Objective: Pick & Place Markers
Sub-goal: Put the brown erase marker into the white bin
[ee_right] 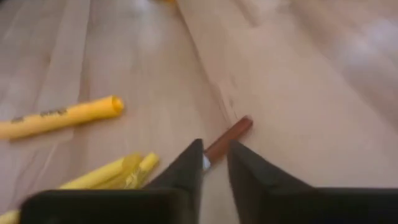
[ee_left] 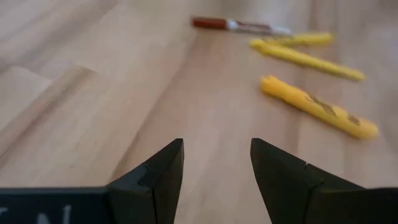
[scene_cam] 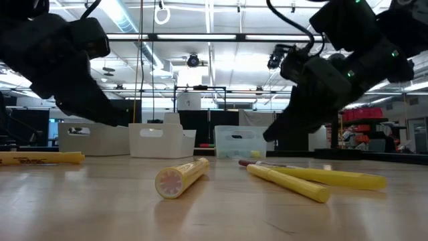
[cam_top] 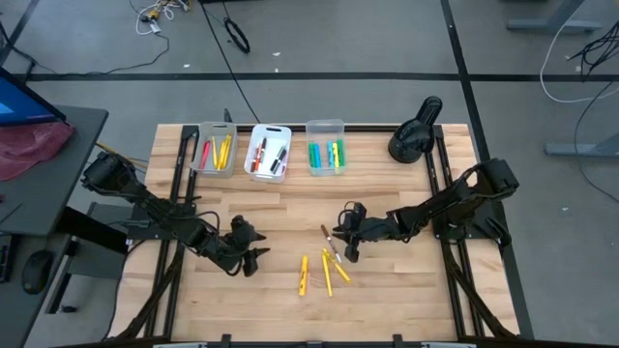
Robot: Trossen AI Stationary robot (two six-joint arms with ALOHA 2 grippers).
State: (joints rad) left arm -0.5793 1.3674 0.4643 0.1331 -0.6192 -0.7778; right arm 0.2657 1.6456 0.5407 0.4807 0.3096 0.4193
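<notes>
Near three bins (cam_top: pixel 270 130) at table's far edge: sorted markers (cam_top: pixel 268 155) inside. Nearer than bins: four yellow markers (cam_top: pixel 326 273), one brown marker (cam_top: pixel 330 240) unsorted. Right gripper (cam_top: pixel 346 235) over brown marker, jaws narrowly parted, astride it, no firm hold seen. Left gripper (cam_top: pixel 250 253) beside, open, empty.

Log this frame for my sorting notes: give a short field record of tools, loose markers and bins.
left tool: open, empty, low over bare wood
right tool: narrow gap, straddling the brown-capped marker, grip not confirmed
loose markers: yellow markers lying on the table
bins: three at far edge, markers inside
</notes>
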